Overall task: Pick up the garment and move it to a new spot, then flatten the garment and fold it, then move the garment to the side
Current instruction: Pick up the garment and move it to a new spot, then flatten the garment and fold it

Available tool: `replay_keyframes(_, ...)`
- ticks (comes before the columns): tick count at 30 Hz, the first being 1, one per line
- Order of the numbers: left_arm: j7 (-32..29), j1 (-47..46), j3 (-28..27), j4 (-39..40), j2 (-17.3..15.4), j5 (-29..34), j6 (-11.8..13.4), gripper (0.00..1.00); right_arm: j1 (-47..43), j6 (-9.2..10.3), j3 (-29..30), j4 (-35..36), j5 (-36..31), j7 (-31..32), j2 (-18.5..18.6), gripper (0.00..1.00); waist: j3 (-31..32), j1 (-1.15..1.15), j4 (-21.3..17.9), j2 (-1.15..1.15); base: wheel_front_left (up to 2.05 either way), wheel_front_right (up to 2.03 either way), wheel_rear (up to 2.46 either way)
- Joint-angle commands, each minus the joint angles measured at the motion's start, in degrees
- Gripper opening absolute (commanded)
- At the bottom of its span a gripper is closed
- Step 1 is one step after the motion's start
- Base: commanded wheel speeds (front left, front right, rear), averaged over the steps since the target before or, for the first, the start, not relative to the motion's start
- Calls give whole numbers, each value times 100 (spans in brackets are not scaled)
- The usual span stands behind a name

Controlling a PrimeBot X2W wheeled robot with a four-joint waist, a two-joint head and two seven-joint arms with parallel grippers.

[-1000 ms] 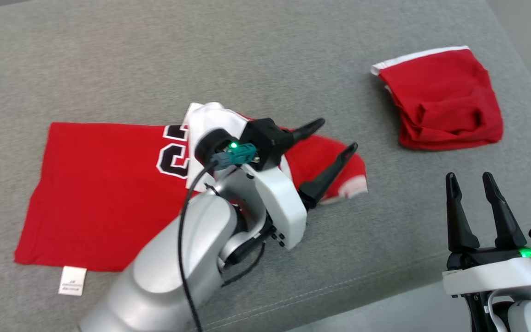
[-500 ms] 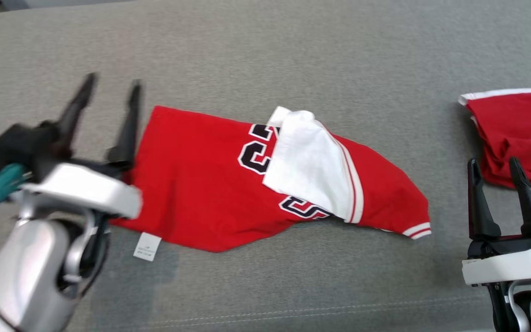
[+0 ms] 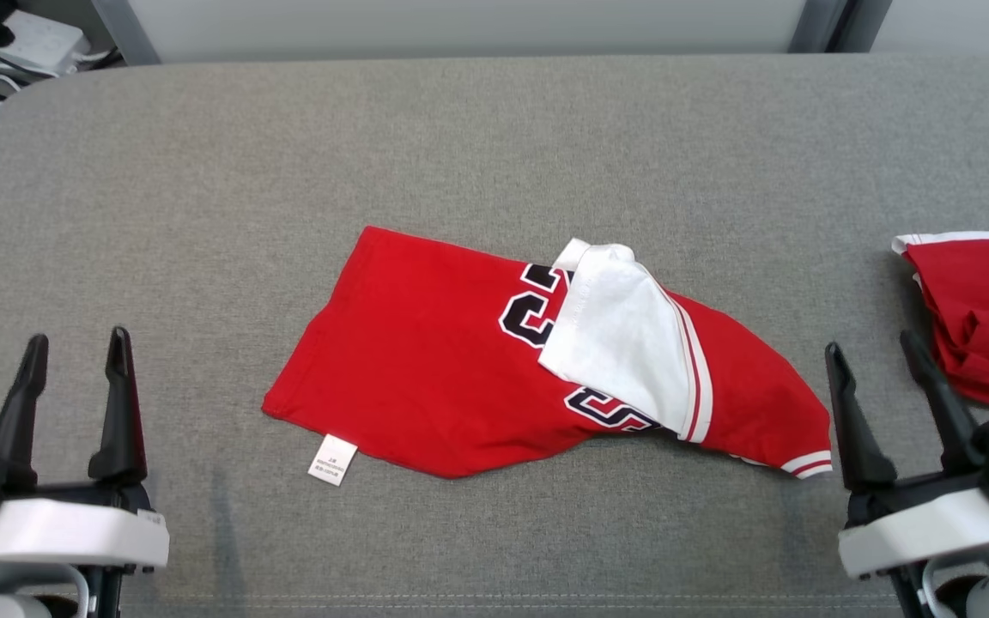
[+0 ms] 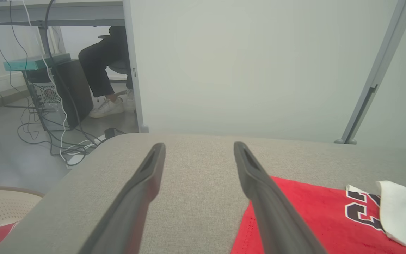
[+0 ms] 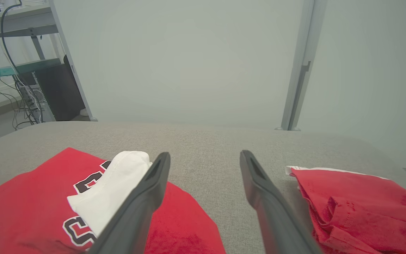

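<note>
Starting at the far left of the left wrist view: a beige perforated basket (image 4: 2, 206), cut off by the corner, with a scrap of red and white cloth inside, too little of it visible to identify. Behind it, under a desk, a computer tower (image 4: 46, 97) among loose cables, and a seated person's legs (image 4: 99, 67), upper body hidden by the desktop.

Next, at the lower left of the head view, the left gripper (image 3: 77, 336): fingers spread wide, empty, over bare grey upholstery (image 3: 494, 146), clear of any cloth.

Then, mid-surface, the task's red jersey (image 3: 413, 369), lying mostly flat but askew. Black numerals (image 3: 522, 319) with white outline only partly legible, covered by a white flap (image 3: 623, 343) turned back across them; impossible to tell whether sleeve, lining or an inside-out panel. A white care label (image 3: 332, 459) poking out from the near hem, print too small to read. A red-and-white striped cuff (image 3: 808, 463) at the jersey's right tip, just beside the right gripper (image 3: 870, 343) but not touching it.

That gripper likewise spread wide, holding nothing, its wrist housing cropped by the bottom edge.

Farthest right, a second red garment (image 3: 979, 318) with white trim, folded into a compact, slightly wrinkled bundle, sliced off by the frame's edge.
</note>
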State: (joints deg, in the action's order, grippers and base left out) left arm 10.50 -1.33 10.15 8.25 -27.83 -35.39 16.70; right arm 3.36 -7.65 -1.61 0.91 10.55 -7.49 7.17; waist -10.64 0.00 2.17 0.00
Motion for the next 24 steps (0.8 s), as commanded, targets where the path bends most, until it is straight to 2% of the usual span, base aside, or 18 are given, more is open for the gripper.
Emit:
replay_keyframes(1, 69, -45, -241, 102, -138, -3, 53, 100, -74, 16, -175, 152, -40, 36, 49, 100, 119, 0, 13, 0, 0, 0, 0)
replay_keyframes(12, 130, 530, -292, -37, -105, -109, 99, 100, -625, 16, -329, 284, -116, 125, -212, 100, 495, 0, -122, 0, 0, 0, 0)
replay_keyframes(24, 44, 574, -315, 138, -177, -122, 177, 100, -734, 16, -288, 444, -158, 214, -300, 100, 541, 0, -137, 0, 0, 0, 0)
